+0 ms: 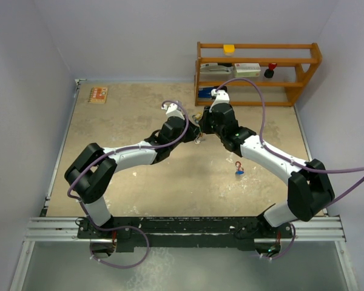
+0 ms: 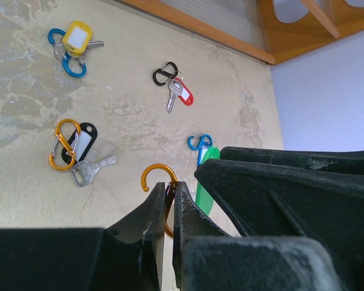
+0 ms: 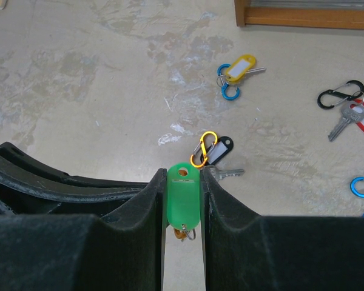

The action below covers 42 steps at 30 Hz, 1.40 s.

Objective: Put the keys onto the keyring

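My left gripper (image 2: 171,189) is shut on an orange carabiner keyring (image 2: 156,173); its open hook sticks out above the fingertips. My right gripper (image 3: 183,176) is shut on a key's green plastic tag (image 3: 183,195), with a small ring hanging below it. The tag also shows in the left wrist view (image 2: 205,195), right beside the carabiner. In the top view both grippers (image 1: 199,130) meet above the table's middle. On the table lie a yellow-tagged key on a blue clip (image 2: 74,42), a red-tagged key on a black clip (image 2: 177,90) and a black-tagged key on an orange clip (image 2: 76,148).
A blue clip (image 2: 199,142) lies near the green tag. Another small key set (image 1: 238,169) lies right of centre. A wooden shelf (image 1: 258,73) stands at the back right. An orange card (image 1: 97,94) lies at the back left.
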Motion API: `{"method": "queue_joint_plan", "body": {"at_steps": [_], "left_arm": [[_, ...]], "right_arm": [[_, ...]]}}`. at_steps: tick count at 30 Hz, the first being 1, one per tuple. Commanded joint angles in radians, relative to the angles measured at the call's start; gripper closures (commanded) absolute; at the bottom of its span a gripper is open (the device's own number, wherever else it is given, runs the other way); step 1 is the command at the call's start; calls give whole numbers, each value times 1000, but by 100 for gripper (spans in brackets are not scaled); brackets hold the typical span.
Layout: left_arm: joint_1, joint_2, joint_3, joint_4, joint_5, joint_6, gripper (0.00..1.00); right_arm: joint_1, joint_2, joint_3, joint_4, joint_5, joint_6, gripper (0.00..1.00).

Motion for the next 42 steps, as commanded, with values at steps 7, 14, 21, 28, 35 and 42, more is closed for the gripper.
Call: {"method": "queue_joint_plan", "body": {"at_steps": [7, 14, 21, 28, 35, 42], "left_arm": [[15, -17, 53, 21, 8, -2, 100], [15, -14, 52, 22, 19, -2, 100], [16, -20, 48, 16, 40, 6, 100], [16, -13, 42, 19, 61, 6, 100], [16, -6, 48, 19, 67, 7, 100], [16, 2, 52, 15, 77, 9, 100]], "right_arm": [[7, -19, -11, 53, -21, -21, 81], [7, -25, -17, 55, -12, -22, 81], [7, -28, -22, 63, -2, -21, 81], [7, -28, -18, 61, -4, -22, 81], [7, -28, -17, 60, -11, -25, 81], [7, -33, -18, 63, -6, -26, 81]]}}
